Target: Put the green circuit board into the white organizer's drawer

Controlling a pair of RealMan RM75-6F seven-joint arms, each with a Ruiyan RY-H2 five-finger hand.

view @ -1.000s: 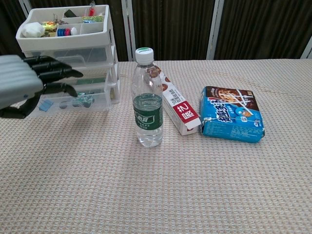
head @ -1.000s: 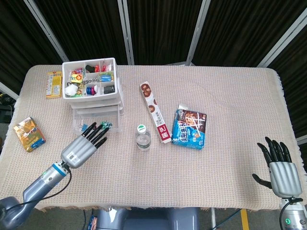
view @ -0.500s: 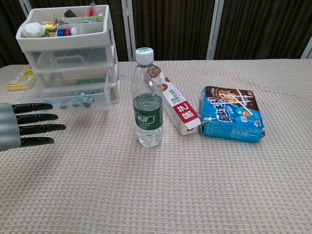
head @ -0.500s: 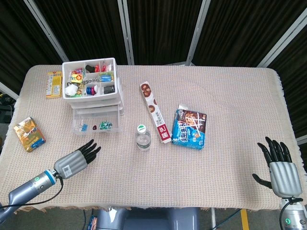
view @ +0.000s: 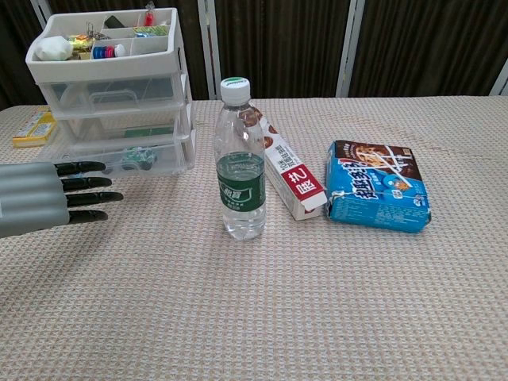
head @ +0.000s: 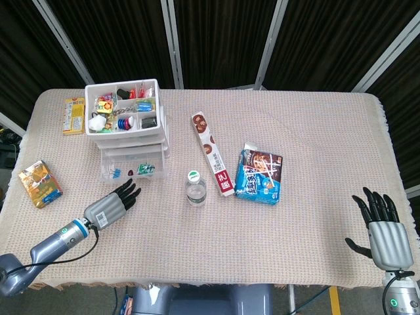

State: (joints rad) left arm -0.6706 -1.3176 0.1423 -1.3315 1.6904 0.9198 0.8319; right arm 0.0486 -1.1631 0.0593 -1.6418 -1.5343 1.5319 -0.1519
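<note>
Left hand (head: 111, 206) flat, fingers extended and apart, empty, just before the white organizer's drawer (head: 129, 168). Green circuit board (head: 146, 168) lies inside. Right hand (head: 381, 226) spread, empty.

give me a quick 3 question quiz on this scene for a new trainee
1. True or false: the left hand holds the circuit board.
2. Which thing stands upright between the organizer and the long box? A) bottle B) blue packet C) yellow box
3. Fill in: the circuit board lies in the organizer's ____ drawer.

Key
1. False: the hand's fingers are stretched out, empty, in front of the pulled-out drawer.
2. A: the bottle. The blue packet lies flat, right of the long box.
3. Bottom, the one pulled out. The right hand hangs open at the table's near right edge, away from everything.
</note>
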